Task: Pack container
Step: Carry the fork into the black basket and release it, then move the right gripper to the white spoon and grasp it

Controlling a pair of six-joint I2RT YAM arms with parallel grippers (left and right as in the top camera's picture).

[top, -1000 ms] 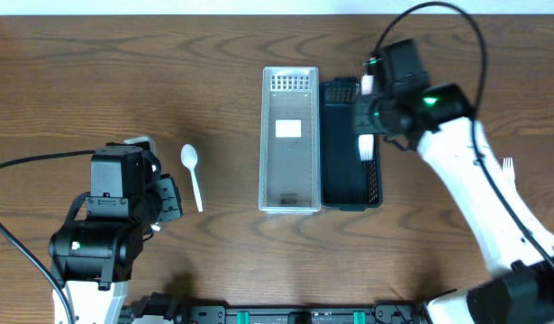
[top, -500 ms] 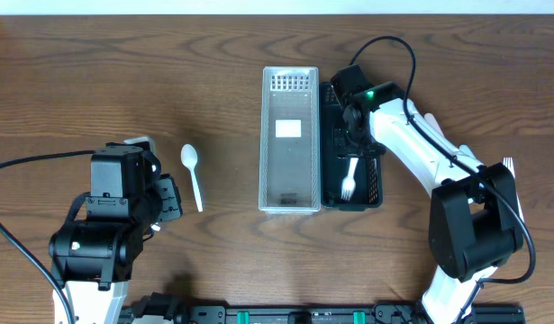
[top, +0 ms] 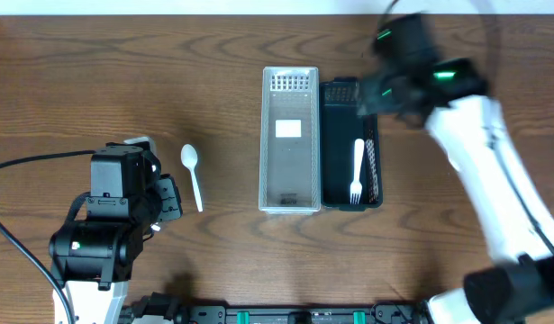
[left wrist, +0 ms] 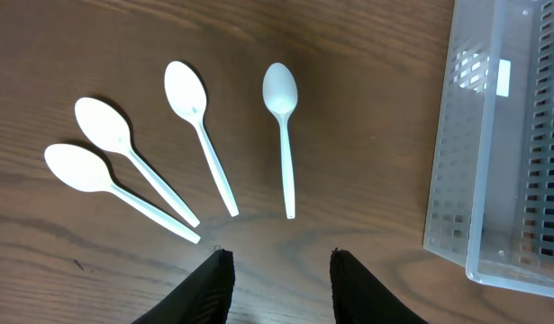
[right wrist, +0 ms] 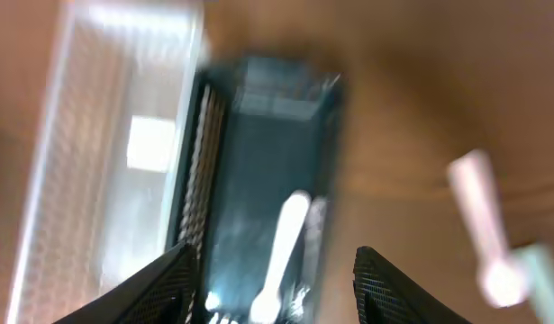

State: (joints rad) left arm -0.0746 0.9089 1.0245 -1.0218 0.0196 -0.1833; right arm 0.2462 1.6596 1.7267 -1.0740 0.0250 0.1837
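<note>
A white fork (top: 357, 171) lies loose inside the black slotted container (top: 331, 144), next to the clear container (top: 290, 193), which holds only a white label. My right gripper (right wrist: 274, 252) hangs open above the black container (right wrist: 258, 135) in a blurred view, with the fork (right wrist: 281, 243) lying free below it. Its arm (top: 412, 67) is over the containers' far right corner. Several white spoons (left wrist: 283, 135) lie on the table ahead of my left gripper (left wrist: 279, 256), which stands open with nothing between its fingers. One spoon (top: 193, 175) shows in the overhead view.
Another white utensil (right wrist: 479, 216) lies on the bare table to the right of the black container. The clear container's corner (left wrist: 493, 180) fills the right side of the left wrist view. The left arm (top: 114, 216) sits at the front left.
The right gripper opened and let the fork go into the black container, then rose and drew back toward the far right. The left arm has not moved.
</note>
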